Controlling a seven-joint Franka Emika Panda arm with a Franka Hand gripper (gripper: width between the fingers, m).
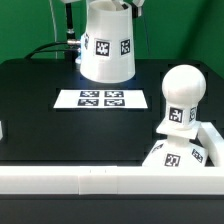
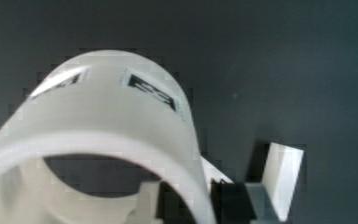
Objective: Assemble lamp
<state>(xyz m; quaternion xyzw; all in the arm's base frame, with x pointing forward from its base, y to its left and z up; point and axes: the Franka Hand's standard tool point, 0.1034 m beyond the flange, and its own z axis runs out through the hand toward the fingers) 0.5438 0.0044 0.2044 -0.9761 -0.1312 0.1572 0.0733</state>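
The white cone shade [image 1: 107, 45] with square tags is at the back centre in the exterior view, slightly tilted, behind the marker board [image 1: 101, 99]. My gripper [image 2: 197, 205] is shut on the shade's [image 2: 114, 110] wall at its rim, with a dark finger [image 2: 234, 200] on each side. In the exterior view the gripper is cut off at the top edge. I cannot tell whether the shade touches the table. The round bulb [image 1: 181, 95] stands on its neck in the square base [image 1: 190, 152] at the exterior view's right.
A white rail [image 1: 100, 181] runs along the front edge of the black table [image 1: 40, 110]. Cables and a stand [image 1: 68, 25] are behind the shade. A white edge [image 2: 282, 172] shows beside the shade in the wrist view.
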